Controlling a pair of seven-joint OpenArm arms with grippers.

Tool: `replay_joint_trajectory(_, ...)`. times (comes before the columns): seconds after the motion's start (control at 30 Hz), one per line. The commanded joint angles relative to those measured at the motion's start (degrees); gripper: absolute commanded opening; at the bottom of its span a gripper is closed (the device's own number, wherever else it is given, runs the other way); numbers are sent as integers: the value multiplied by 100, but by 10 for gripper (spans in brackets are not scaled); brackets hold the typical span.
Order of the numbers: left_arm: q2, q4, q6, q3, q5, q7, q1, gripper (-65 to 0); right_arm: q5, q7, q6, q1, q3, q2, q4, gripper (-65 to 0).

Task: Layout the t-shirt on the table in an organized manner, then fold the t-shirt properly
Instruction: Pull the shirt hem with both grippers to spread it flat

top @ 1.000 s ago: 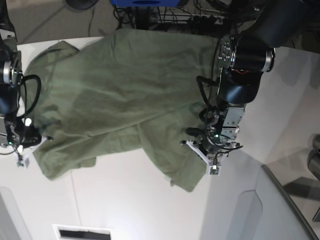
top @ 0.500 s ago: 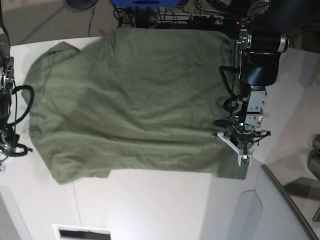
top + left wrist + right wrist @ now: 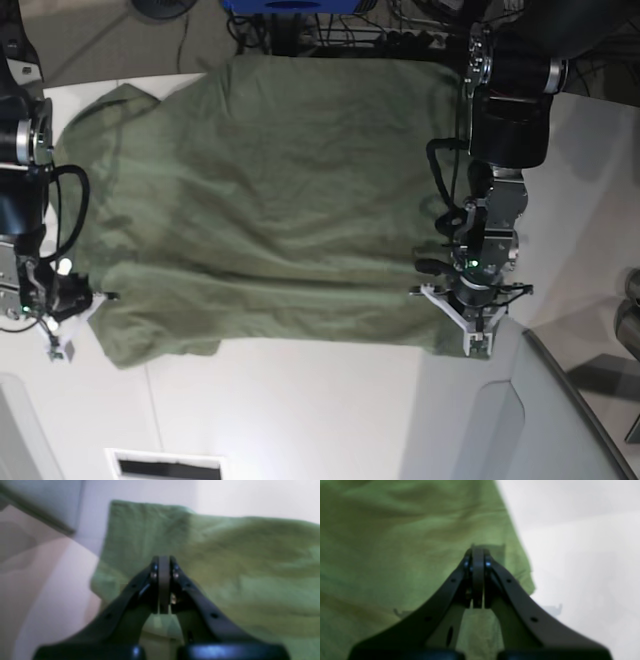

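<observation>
The olive-green t-shirt (image 3: 260,200) lies spread wide over the white table (image 3: 300,420), its far edge hanging past the table's back. My left gripper (image 3: 468,325) is on the shirt's near right corner. In the left wrist view its jaws (image 3: 163,563) are pressed together, with the t-shirt (image 3: 237,567) under and around them. My right gripper (image 3: 62,335) is at the shirt's near left edge. In the right wrist view it is shut (image 3: 477,552) low on the t-shirt (image 3: 395,542), just inside the hem, with bare table (image 3: 582,555) to its right.
A grey angled panel (image 3: 480,430) rises just in front of the left gripper and shows again as a grey panel (image 3: 50,500) in the left wrist view. A dark slot (image 3: 165,466) sits at the table's near edge. Cables and equipment lie beyond the far edge.
The bunched near part of the shirt was pulled out to the right and now lies spread. Since half a second ago the left gripper has shifted slightly left, and the right arm has come back into view.
</observation>
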Motion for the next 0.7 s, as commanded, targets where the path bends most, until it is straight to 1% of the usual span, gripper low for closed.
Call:
replay_joint_trajectory(0.0, -34, 12, 77, -18, 25, -96, -132, -650, 15, 18, 121, 201, 22, 63, 52, -650)
replay_joint_trajectory(0.07, -52, -76, 77, -54, 25, -96, -124, -650, 15, -158, 305, 201, 22, -42, 52, -650)
replay_joint_trajectory(0.1, -61, -138, 77, -71, 25, -96, -115, -650, 15, -185, 340, 201, 22, -86, 52, -650)
replay_joint_trajectory(0.2, -61, -322, 77, -62, 25, -96, -124, -650, 15, -185, 358, 192, 22, -112, 16, -650)
replay_joint_trajectory(0.27, -61, -463, 77, -27, 25, -114, -132, -650, 15, -158, 305, 201, 22, -104, -212, -650)
replay_joint_trajectory(0.3, -34, -498, 77, -27, 25, -123, -141, -650, 15, -114, 200, 219, 22, -95, -362, -650)
replay_joint_trajectory(0.37, -8, -498, 77, -27, 25, -123, -203, -650, 15, 141, -46, 263, 48, -86, -661, -650)
replay_joint_trajectory(0.43, 10, -524, 77, -27, 25, -123, -229, -650, 15, 510, -213, 263, 31, -86, -1039, -650)
replay_joint_trajectory(0.5, 63, -533, 77, -27, 25, -123, -247, -650, 15, 1002, -372, 263, 40, -86, -1381, -650)
replay_joint_trajectory(0.6, 71, -533, 77, -27, 25, -123, -308, -650, 15, 1626, -715, 263, 22, -86, -1575, -650)
replay_joint_trajectory(0.67, 89, -639, 77, -18, 25, -123, -423, -650, 15, 1873, -926, 271, 13, -77, -1575, -650)
